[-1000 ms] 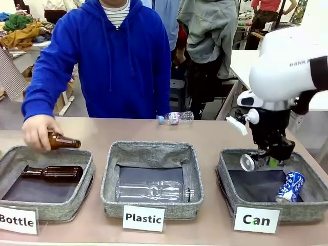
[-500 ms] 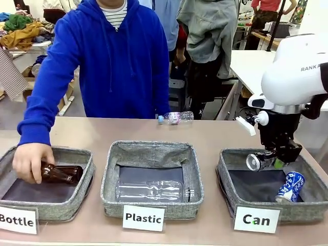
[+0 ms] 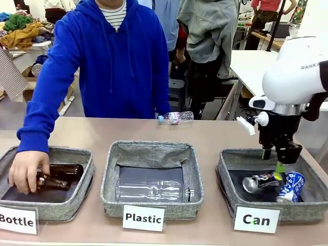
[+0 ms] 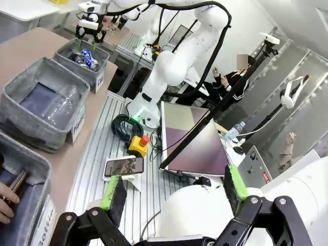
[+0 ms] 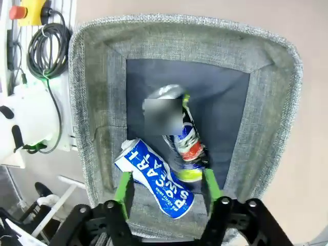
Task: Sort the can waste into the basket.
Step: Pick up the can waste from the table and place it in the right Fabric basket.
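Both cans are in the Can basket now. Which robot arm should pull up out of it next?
The right one. Its open tool hangs just above the Can basket, over the black can and the blue can. The left tool is high up, near the Bottle basket.

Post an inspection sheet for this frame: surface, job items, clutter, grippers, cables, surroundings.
Surface: tan table, three grey bins along the near edge.
Job's things: black can and blue can both inside the Can basket, side by side.
Clutter: clear bottle in the Plastic bin; another clear bottle lying at the far edge; person's hand on brown bottles in the Bottle bin.
Grippers: right gripper open above the cans, holding nothing; left gripper open, empty.
Cables: coiled black cable beside the arm base.
Surroundings: people standing behind the table.
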`<state>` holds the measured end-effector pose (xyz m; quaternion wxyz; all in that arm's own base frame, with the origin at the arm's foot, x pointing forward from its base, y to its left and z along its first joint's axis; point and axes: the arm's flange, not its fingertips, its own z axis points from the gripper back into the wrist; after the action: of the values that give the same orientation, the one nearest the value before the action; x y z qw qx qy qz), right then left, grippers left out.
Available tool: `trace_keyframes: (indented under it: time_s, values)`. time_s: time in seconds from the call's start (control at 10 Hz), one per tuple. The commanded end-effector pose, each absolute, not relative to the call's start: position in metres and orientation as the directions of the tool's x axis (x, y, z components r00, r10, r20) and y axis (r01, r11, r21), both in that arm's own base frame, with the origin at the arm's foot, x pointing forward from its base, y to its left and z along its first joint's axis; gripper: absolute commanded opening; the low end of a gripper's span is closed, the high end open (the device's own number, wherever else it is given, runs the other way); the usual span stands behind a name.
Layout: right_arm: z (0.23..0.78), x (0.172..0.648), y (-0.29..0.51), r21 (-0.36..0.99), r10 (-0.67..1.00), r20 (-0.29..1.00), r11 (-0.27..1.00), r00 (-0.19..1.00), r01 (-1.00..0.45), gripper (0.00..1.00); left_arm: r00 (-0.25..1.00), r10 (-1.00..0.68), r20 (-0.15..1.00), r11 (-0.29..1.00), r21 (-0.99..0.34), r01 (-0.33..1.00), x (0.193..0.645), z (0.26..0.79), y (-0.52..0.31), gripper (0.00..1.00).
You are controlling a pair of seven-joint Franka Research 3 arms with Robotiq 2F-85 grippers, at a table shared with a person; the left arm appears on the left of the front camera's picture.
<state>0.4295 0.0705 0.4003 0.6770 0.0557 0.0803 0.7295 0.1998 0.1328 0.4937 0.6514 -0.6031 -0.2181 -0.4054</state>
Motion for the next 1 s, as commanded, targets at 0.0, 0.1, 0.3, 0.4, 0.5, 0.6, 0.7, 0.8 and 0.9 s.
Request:
trace_keyframes:
  time_s: [0.0,0.1,0.3,0.4,0.5,0.6,0.7,0.8,0.9]
  values:
    - [0.406,0.432,0.072,0.188,0.999,0.010,-0.053,-0.052,-0.981,1.00,0.594,-0.283,0.753,-0.065,-0.633,0.771,0.210,0.492,0.124,1.00]
    - [0.409,0.433,0.074,0.197,0.996,0.089,-0.047,-0.030,-0.979,1.00,0.606,-0.317,0.730,-0.073,-0.656,0.751,0.221,0.489,0.112,1.00]
    - [0.418,0.429,0.072,0.173,0.963,0.269,-0.076,-0.027,-0.982,1.00,0.652,-0.390,0.650,-0.044,-0.720,0.692,0.249,0.478,0.081,1.00]
    - [0.425,0.423,0.071,0.140,0.899,0.437,-0.091,-0.021,-0.986,1.00,0.660,-0.424,0.620,-0.057,-0.746,0.664,0.265,0.473,0.069,1.00]
    - [0.439,0.422,0.068,0.133,0.679,0.734,-0.097,0.033,-0.986,1.00,0.675,-0.465,0.573,-0.048,-0.778,0.627,0.283,0.464,0.051,1.00]
    - [0.449,0.424,0.063,0.255,0.398,0.894,-0.076,0.205,-0.964,1.00,0.696,-0.497,0.518,-0.021,-0.809,0.587,0.300,0.453,0.035,1.00]
    - [0.449,0.425,0.055,0.265,0.251,0.942,-0.147,0.223,-0.953,1.00,0.727,-0.498,0.472,0.048,-0.822,0.567,0.318,0.440,0.017,1.00]
    - [0.448,0.429,0.047,0.330,0.114,0.942,-0.134,0.317,-0.934,1.00,0.761,-0.435,0.481,0.090,-0.818,0.569,0.339,0.427,0.004,1.00]
    - [0.443,0.434,0.042,0.384,0.008,0.922,-0.137,0.387,-0.913,1.00,0.792,-0.279,0.544,0.075,-0.809,0.582,0.359,0.416,-0.006,1.00]
